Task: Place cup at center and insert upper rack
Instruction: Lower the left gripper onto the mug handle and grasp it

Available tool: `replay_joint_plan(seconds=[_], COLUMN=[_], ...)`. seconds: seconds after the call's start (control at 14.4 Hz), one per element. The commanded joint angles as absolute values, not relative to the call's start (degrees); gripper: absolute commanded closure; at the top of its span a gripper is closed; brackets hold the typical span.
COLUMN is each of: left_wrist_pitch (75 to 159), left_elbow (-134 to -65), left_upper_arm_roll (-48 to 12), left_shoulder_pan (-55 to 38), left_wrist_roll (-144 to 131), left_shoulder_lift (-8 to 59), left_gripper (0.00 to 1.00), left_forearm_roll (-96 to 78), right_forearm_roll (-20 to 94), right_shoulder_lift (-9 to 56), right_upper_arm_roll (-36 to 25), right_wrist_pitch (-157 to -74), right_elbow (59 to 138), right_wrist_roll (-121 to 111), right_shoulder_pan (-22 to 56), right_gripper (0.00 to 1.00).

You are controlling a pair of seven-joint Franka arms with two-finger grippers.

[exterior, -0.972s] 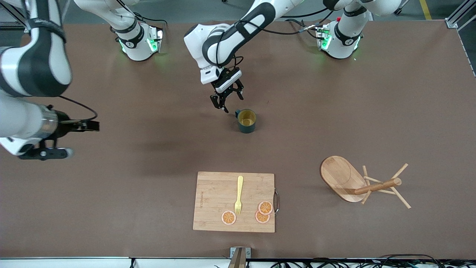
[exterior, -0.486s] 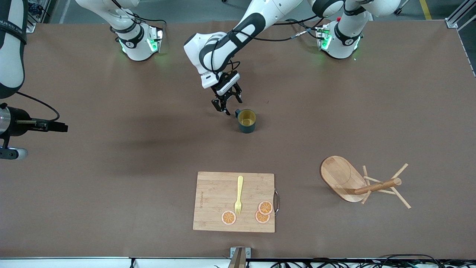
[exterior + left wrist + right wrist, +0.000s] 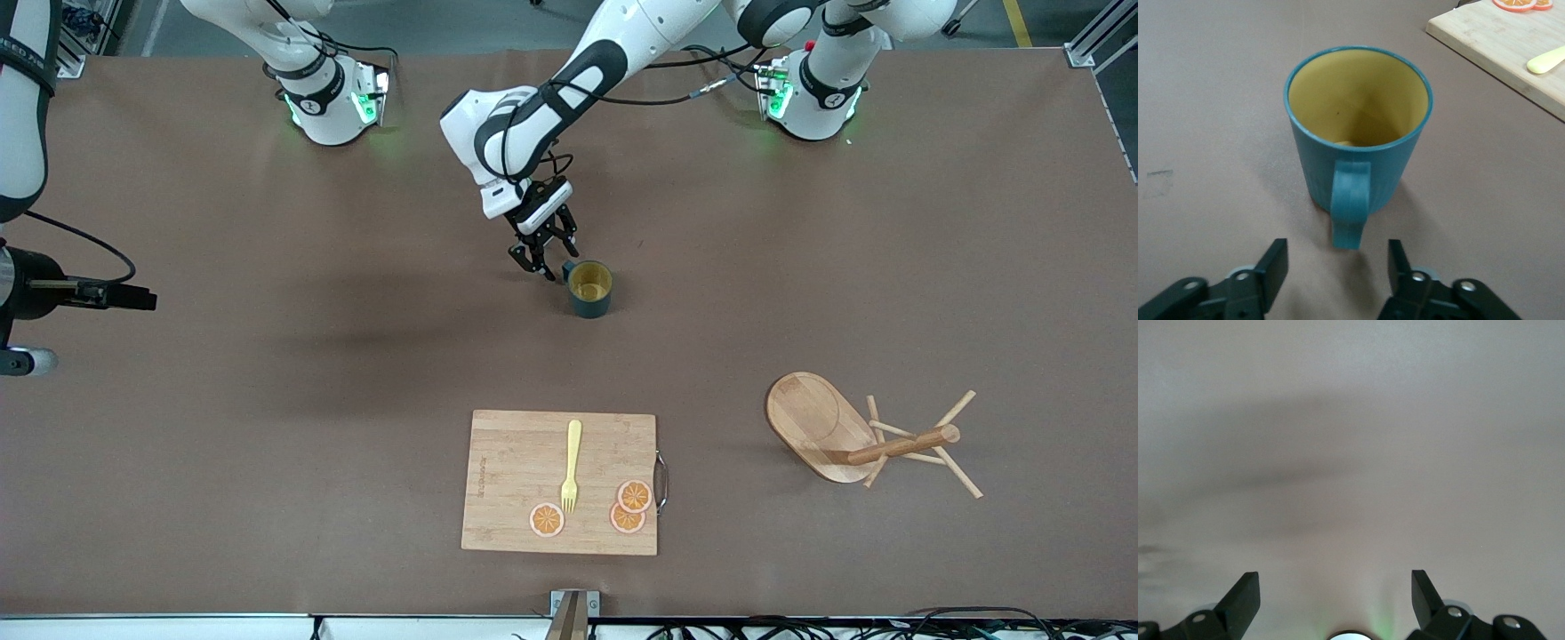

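Faintly, unreadable brand mark on cutting board.

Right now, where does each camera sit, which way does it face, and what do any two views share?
Front view: high across the table, facing both bases; shows both arms, the left end effector open beside the dark teal mug with yellow inside, and the tipped wooden mug tree.
Left wrist view: on the left wrist, looking past its fingers at the mug's handle.
Right wrist view: over bare table; open right end effector.
Shared: front and left wrist views show the mug and bamboo board.
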State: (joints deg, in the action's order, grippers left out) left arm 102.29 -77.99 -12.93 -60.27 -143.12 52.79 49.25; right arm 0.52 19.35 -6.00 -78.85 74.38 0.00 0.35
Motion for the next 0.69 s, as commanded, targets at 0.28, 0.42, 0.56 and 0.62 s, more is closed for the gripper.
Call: replay_joint_plan(seconds=[0.28,0.42,0.56,0.62], left_wrist_pitch=[100.8,100.8,100.5,100.5], left_elbow=[-76.1,-76.3,-76.6,-76.7], left_upper_arm_roll=[-11.6,-11.2,-11.1,-11.1], left_shoulder_pan=[-61.3,-61.3,-61.4,-61.3], left_wrist_roll=[-142.9,-142.9,-143.0,-143.0], left_shoulder_lift=[54.0,54.1,54.1,54.0], left_gripper=[0.38,0.39,0.43,0.45], left_forearm_roll=[52.3,52.5,52.6,52.6], right_forearm_roll=[0.7,0.6,0.6,0.6], right_shoulder_lift=[15.4,13.5,10.6,9.1], right_upper_arm_roll=[-4.8,-4.8,-4.8,-4.7], right_wrist_pitch=[-76.5,-76.3,-76.7,-77.3], right_elbow=[75.4,76.2,79.0,80.4], right_wrist_roll=[-0.1,-0.1,-0.1,-0.1], right_shoulder_pan=[-0.4,-0.1,0.2,0.3], right_gripper=[0.00,0.00,0.00,0.00])
